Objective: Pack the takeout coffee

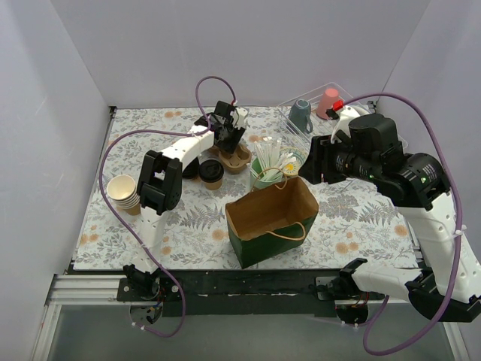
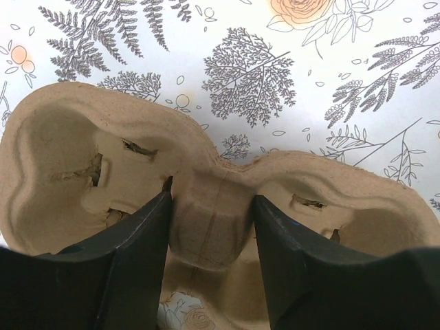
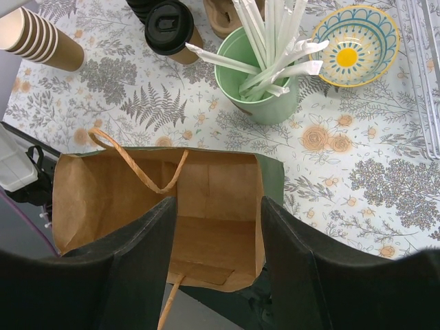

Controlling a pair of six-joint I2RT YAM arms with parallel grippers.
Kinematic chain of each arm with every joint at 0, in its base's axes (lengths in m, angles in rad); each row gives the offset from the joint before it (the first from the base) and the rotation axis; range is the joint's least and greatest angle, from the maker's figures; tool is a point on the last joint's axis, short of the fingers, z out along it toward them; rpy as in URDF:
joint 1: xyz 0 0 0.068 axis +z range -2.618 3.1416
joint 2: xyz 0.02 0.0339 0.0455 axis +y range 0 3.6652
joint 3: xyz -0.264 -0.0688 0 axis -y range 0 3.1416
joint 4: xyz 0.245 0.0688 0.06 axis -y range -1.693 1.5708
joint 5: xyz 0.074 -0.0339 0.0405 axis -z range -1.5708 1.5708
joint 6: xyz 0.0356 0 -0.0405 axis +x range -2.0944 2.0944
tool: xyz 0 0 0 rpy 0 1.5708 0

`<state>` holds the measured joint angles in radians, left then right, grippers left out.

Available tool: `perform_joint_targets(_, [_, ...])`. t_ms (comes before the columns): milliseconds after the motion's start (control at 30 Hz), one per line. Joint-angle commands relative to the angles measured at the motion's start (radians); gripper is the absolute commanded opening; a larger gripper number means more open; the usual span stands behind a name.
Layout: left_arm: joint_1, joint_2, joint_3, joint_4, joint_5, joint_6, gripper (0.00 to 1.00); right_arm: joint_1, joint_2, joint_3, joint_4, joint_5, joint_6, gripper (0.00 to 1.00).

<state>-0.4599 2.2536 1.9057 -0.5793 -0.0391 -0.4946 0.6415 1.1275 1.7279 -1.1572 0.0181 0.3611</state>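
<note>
Top external view: the takeout coffee [image 1: 211, 174], a brown paper cup with a black lid, stood upright on the table [image 1: 342, 226], just beside the near-left edge of the cup carrier [image 1: 235, 158]. It sat outside the carrier's pockets. The left tool [image 2: 212, 191] was over the carrier, a little farther from the arm bases than the coffee and apart from it.

From the left wrist, that tool was clenched on the carrier: its two fingers [image 2: 137, 261] pressed against either side of the raised centre ridge, with an empty pocket to each side. The coffee did not show in this view.

The right tool [image 3: 216, 203] hung released above the open mouth of the paper bag [image 3: 103, 199], its jaws apart with nothing between them. From the right wrist, the coffee lay well beyond the bag's far edge, toward the upper left, far from this tool. A dark stack of lids [image 3: 141, 7] stood just beside the coffee, and the stack of paper cups [image 3: 38, 38] stood upright farther left. The green cup [image 3: 265, 89], full of wrapped straws [image 3: 275, 41], stood between the coffee and the patterned bowl [image 3: 354, 45]. The bag stood upright near the table's front edge, one handle [image 3: 137, 168] drooping into it.
</note>
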Motion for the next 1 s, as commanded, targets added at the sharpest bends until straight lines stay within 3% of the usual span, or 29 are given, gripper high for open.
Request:
perform_joint_targets(0, [0.001,-0.046,0.05,-0.002,-0.036,0.004,0.4,0.0,0.0,0.03,0.016,-0.012,-0.019,0.59])
perform_joint_targets(167, [0.001,-0.052,0.05,-0.001,-0.053,0.005,0.49,0.0,0.005,0.033,0.019,-0.012,-0.019,0.59])
perform_joint_targets(367, [0.001,-0.052,0.039,-0.002,-0.053,0.016,0.47,0.0,0.005,0.036,0.016,-0.012,-0.014,0.59])
perform_joint_targets(633, [0.003,-0.063,0.026,0.002,-0.081,0.021,0.53,0.0,0.014,0.041,0.011,-0.012,-0.008,0.59])
perform_joint_targets(967, [0.01,-0.08,0.038,-0.004,-0.068,0.028,0.45,-0.002,0.032,0.058,0.008,-0.05,-0.007,0.59])
